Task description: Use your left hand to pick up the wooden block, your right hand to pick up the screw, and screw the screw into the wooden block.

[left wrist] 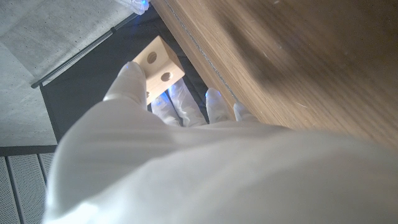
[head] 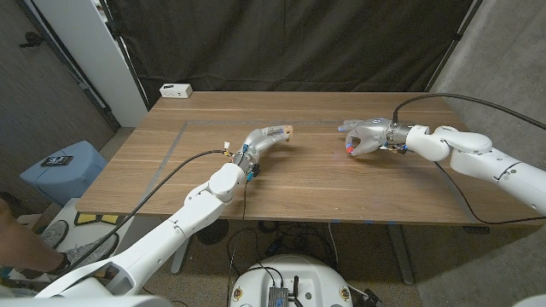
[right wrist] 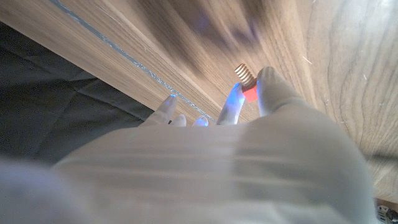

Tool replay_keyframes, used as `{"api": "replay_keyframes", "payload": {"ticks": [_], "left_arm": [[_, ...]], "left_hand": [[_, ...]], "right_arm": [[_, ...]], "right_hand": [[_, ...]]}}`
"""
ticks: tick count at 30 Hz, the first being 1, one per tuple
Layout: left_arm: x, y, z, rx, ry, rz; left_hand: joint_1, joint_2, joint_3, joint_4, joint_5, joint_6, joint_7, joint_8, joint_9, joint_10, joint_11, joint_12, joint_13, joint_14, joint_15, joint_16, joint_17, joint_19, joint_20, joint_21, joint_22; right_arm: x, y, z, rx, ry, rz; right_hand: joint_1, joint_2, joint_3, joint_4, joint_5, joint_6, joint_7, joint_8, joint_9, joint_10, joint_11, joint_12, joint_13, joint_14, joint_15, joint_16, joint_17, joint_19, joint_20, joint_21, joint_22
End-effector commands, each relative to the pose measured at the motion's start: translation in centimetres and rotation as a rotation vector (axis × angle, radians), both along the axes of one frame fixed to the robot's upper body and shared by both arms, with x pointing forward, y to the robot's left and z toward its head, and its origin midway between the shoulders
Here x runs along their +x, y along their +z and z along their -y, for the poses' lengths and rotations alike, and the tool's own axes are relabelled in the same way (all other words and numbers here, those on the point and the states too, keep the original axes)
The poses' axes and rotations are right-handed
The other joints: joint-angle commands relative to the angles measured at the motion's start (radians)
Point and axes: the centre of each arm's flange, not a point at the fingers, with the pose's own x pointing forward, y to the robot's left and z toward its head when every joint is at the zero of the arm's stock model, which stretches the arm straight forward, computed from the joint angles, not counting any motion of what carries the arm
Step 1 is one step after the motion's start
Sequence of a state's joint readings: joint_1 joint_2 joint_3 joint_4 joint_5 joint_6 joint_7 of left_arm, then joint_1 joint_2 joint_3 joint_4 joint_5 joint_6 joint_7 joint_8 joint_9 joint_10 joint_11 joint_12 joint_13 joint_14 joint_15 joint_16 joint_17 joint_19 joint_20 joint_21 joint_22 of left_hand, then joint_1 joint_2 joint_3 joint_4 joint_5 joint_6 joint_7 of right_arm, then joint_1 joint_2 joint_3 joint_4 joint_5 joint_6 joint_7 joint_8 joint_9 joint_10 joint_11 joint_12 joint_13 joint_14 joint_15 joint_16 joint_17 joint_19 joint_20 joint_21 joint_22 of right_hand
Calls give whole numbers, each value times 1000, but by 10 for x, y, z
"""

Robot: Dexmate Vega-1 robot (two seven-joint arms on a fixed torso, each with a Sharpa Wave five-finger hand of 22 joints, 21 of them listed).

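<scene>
At frame centre, left hand (head: 263, 141) grips the wooden block (left wrist: 158, 66) — right hand (head: 365, 136), centre-right, pinches the screw (right wrist: 247, 79).

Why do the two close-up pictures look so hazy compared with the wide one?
Head view: evenly lit and sharp. Left wrist view: the left hand is a washed-out blur close to the lens, the wooden block sharper. Right wrist view: the right hand likewise, with the screw in focus.
</scene>
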State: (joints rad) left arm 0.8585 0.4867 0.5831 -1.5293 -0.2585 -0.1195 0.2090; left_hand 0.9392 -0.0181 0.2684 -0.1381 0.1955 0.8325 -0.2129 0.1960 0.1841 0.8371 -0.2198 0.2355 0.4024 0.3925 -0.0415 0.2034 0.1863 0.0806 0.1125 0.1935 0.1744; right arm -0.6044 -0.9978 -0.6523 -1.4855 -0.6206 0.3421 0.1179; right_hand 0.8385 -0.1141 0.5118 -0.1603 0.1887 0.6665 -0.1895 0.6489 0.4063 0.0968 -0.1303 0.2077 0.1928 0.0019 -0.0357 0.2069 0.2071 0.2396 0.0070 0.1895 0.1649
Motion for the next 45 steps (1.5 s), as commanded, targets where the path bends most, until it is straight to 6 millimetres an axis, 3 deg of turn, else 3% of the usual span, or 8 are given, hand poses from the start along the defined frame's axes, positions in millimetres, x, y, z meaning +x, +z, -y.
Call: {"api": "replay_keyframes", "payload": {"ticks": [1,45], "left_arm": [[0,-1,3,9,-8,0],[-7,-9,20,21,-55,3]], "left_hand": [[3,8,-5,1,1,7,0,4,5,1,0,-3,4,-5,-92,6,2,-7,3,4,5],[6,11,-7,-1,1,6,1,3,5,1,0,-6,6,-3,-95,6,2,-8,5,4,5]], "right_arm": [[-11,8,2,158,0,-50],[-46,21,6,705,54,-183]], "right_hand": [[2,-1,-1,5,1,11,6,7,6,7,-2,3,3,1,-7,1,6,2,10,0,4],[-3,9,-6,6,-6,30,34,43,21,31,30,0,3,16,27,7,4,3,22,1,5]]}}
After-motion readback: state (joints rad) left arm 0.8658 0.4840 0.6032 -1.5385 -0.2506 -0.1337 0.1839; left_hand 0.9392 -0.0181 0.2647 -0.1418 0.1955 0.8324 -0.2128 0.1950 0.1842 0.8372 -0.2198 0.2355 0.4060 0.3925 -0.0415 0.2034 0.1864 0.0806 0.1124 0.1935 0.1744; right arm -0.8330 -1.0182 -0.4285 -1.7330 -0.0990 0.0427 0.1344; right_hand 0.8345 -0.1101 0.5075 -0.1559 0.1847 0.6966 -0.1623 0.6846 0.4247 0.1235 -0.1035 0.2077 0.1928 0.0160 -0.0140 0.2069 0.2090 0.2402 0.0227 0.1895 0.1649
